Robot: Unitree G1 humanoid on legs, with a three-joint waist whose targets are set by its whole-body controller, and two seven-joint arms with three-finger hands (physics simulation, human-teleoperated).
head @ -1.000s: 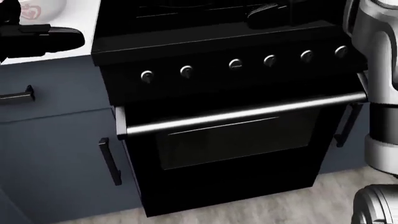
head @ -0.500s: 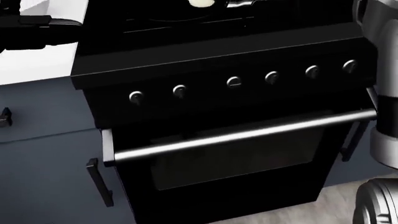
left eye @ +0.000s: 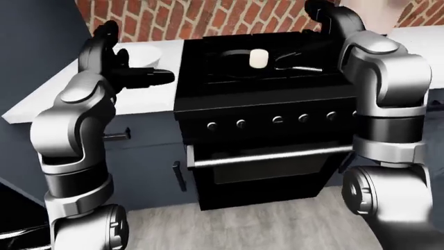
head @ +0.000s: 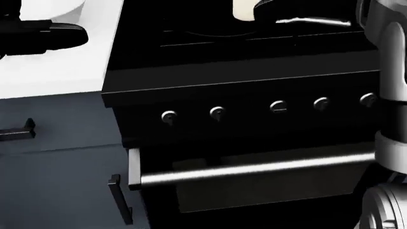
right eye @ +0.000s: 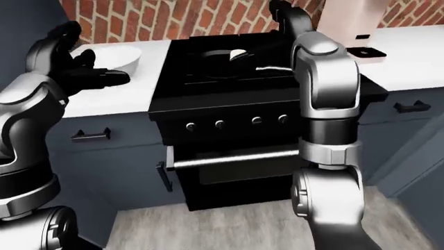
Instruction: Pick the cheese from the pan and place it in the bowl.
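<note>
At the left of the left-eye view the left hand [left eye: 114, 57] is raised over the white counter [left eye: 131, 101], its black fingers [left eye: 149, 77] spread apart and pointing toward the stove, holding nothing. Just beyond it, nearer the brick wall [left eye: 201, 18], sits the white bowl [right eye: 114, 58], seen best in the right-eye view, where the hand stands just beside its left rim without touching it. Below the counter are dark blue cabinet fronts with a black drawer handle [right eye: 90, 135].

In the middle stands the black stove [left eye: 277, 101], with a row of silver knobs [left eye: 277, 119] and a long metal oven handle [left eye: 270, 156] under them. On its top lies the dark pan [left eye: 239, 56], and the cheese [left eye: 258, 58], a pale rounded block, rests at the pan's right side, upright and untouched. The pan's metal handle [head: 311, 21] shows as a bright streak in the head view, running right from the cheese.

To the right, the right arm rises over the stove's right edge, with the right hand [left eye: 331, 15] reaching down close beside the cheese; I cannot tell whether its fingers are apart or together. Farther right in the right-eye view a pale appliance [right eye: 350, 21] stands on the counter.
</note>
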